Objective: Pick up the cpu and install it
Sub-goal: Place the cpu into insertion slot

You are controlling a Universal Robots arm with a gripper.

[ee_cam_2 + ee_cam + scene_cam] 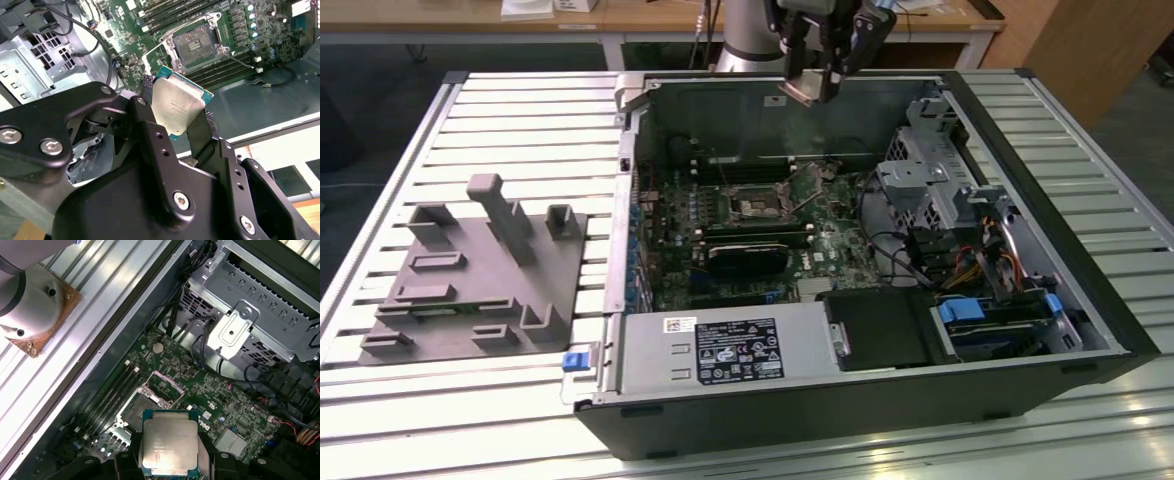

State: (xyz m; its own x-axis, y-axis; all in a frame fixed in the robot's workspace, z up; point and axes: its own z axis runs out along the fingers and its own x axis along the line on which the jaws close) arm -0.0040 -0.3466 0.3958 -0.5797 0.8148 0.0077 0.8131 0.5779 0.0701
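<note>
Above the motherboard socket point(197, 44), the end effector point(810, 92) clamps the cpu point(169, 446).

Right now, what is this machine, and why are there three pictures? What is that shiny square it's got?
It is a robot arm with a gripper, a sort of two-fingered hand. One picture comes from a camera standing off to the side. The other two come from cameras riding near the arm's wrist. On the slatted metal table lies an open computer case, and on the exterior view's left a grey plate with blocks on it. The shiny square is the cpu, the computer's brain chip. The gripper pinches it by its edges, above the case. Below, on the green board, sits the empty socket.
</note>
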